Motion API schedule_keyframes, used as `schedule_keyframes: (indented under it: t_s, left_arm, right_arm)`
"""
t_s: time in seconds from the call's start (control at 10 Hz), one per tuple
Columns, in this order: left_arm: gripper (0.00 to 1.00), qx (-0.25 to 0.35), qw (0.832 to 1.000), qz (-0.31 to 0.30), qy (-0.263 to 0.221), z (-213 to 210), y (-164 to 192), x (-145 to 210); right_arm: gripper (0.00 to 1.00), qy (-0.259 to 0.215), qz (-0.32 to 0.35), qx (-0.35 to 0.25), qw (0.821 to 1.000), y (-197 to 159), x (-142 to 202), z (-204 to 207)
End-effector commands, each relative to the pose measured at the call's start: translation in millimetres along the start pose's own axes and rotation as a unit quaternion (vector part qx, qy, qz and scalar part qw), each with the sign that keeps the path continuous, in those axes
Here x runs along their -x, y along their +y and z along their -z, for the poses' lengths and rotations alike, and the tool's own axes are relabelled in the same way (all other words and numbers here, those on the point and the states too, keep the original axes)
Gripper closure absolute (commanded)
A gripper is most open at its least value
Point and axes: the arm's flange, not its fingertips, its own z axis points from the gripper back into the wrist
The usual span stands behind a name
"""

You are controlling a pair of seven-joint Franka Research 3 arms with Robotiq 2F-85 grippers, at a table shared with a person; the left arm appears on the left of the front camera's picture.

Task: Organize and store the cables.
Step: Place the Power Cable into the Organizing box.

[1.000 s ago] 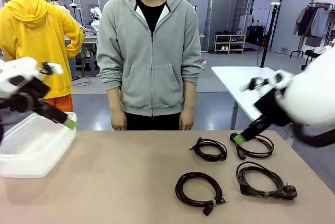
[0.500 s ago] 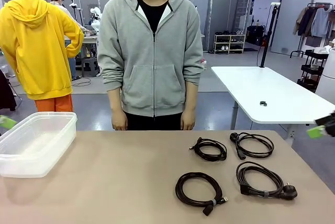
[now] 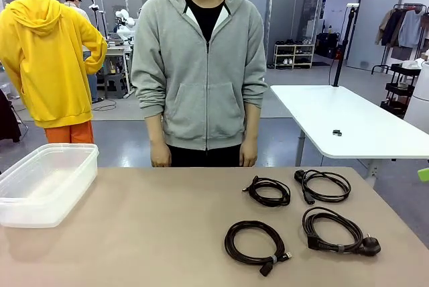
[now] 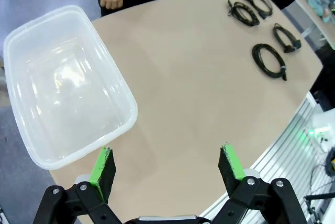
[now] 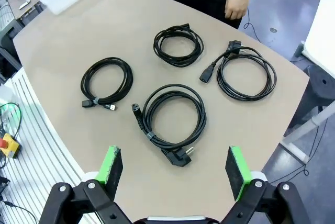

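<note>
Bright, even indoor light from overhead; shadows faint and soft. Matte table (image 3: 134,233) evenly lit. Soft shadow under the clear bin (image 3: 40,186) at left; pale reflections on its floor in left wrist view. Front view sharp. Both wrist views: strong wide-angle bending, table edge curves. Focus crisp on cables (image 5: 172,116).

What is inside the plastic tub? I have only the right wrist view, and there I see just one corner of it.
Observer: Nothing; in the left wrist view the tub is bare inside.
Operator: How stands the left tool?
Observer: The left tool is open, high above the table at its near edge, beside the tub.
Operator: Does the person reach in?
Observer: No; in the front view the person's hands hang down behind the far edge, off the table.
</note>
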Motion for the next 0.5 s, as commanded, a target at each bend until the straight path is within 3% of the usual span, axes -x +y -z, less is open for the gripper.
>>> schedule_keyframes:
  t_s: [0.0,0.4]
  left_arm:
    - [0.00,0.004,1.000,0.011,0.002,-1.0,-2.4,-1.2]
    - [0.00,0.004,1.000,0.011,0.002,-1.0,-2.4,-1.2]
  right_arm:
    - [0.00,0.000,-0.012,-0.003,1.000,2.4,-1.2,-2.5]
    - [0.00,0.000,-0.012,-0.003,1.000,2.4,-1.2,-2.5]
